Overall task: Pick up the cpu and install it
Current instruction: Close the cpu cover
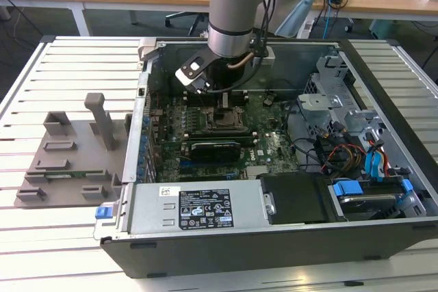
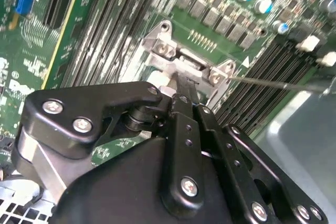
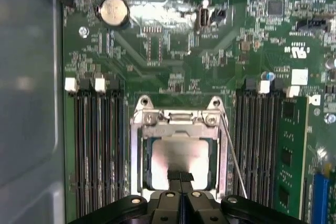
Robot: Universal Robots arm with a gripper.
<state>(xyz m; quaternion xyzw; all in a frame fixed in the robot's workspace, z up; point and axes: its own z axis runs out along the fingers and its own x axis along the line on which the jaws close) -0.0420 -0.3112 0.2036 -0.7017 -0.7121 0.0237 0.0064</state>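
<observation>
Claw (image 3: 181, 178), closed, hovers over the shiny silver square cpu (image 3: 178, 153) in its socket (image 3: 140, 156).

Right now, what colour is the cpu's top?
Shiny silver-grey cpu, clearest in the first wrist view.

The exterior view looks down at a slant, from well back, on the whole open black metal computer case (image 1: 274, 254), with the grey robot arm (image 1: 236, 5) at upper centre. Both wrist views hang close over the green motherboard (image 3: 173, 61) and share its silver metal socket frame (image 3: 178, 119). The first wrist view faces straight down, the second obliquely along the black gripper (image 2: 181, 87).
</observation>
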